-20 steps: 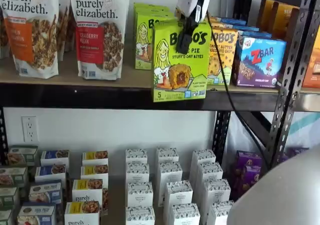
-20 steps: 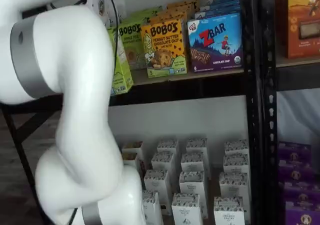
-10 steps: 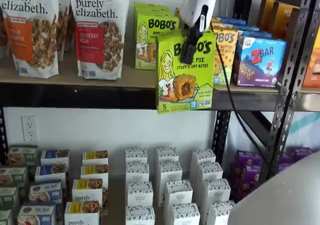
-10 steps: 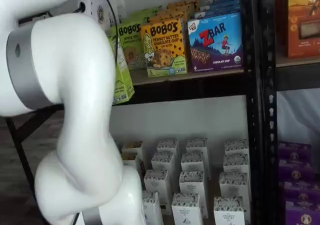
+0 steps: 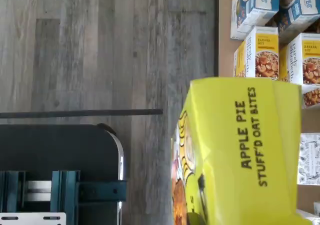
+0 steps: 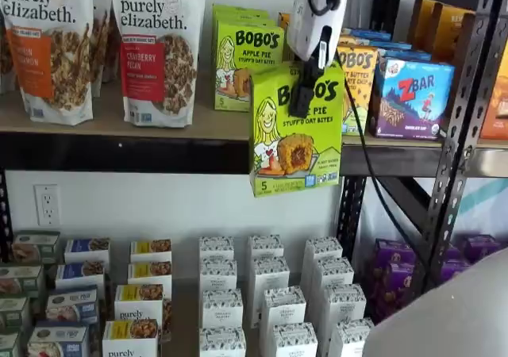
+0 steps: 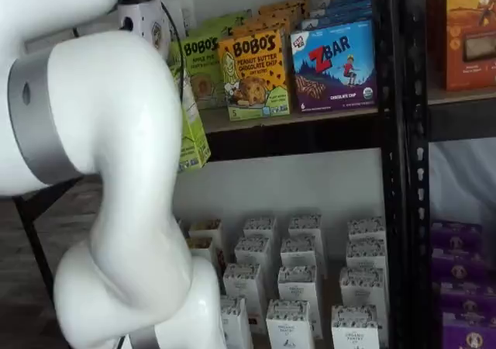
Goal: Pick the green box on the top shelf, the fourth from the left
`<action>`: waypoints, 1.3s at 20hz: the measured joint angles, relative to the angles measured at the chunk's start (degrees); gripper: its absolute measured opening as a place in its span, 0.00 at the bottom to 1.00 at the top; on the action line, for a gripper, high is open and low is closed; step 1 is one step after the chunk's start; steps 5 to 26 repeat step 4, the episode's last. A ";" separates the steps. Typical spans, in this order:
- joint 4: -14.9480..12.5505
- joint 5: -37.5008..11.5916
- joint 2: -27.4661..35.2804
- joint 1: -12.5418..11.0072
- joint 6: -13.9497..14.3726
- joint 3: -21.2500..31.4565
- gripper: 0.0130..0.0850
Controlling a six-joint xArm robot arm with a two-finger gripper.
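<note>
The green box (image 6: 295, 139) hangs in front of the top shelf (image 6: 119, 152), clear of the board, its lower edge below the black rail. My gripper (image 6: 302, 101) is shut on the box from above; one black finger lies over its front. In a shelf view only the box's side (image 7: 192, 124) shows past my white arm, and the gripper's fingers are hidden there. The wrist view shows the box's top face (image 5: 240, 155), reading "APPLE PIE STUFF'D OAT BITES", above the wood floor.
A second green Bobo's box (image 6: 246, 63) stands on the shelf behind. The yellow-orange Bobo's box (image 6: 359, 87) and blue Zbar box (image 6: 413, 95) stand to its right, granola bags (image 6: 159, 47) to its left. White cartons (image 6: 270, 293) fill the level below. My arm (image 7: 108, 178) blocks a shelf view's left.
The green box, held in my gripper, has moved out from the shelf, down and slightly right; its lower edge now hangs below the front rail.
</note>
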 joint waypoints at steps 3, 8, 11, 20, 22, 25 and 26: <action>-0.11 -0.23 -0.41 0.25 0.17 0.81 0.17; -0.20 -0.29 -0.52 0.35 0.24 1.03 0.17; -0.20 -0.29 -0.52 0.35 0.24 1.03 0.17; -0.20 -0.29 -0.52 0.35 0.24 1.03 0.17; -0.20 -0.29 -0.52 0.35 0.24 1.03 0.17; -0.20 -0.29 -0.52 0.35 0.24 1.03 0.17; -0.20 -0.29 -0.52 0.35 0.24 1.03 0.17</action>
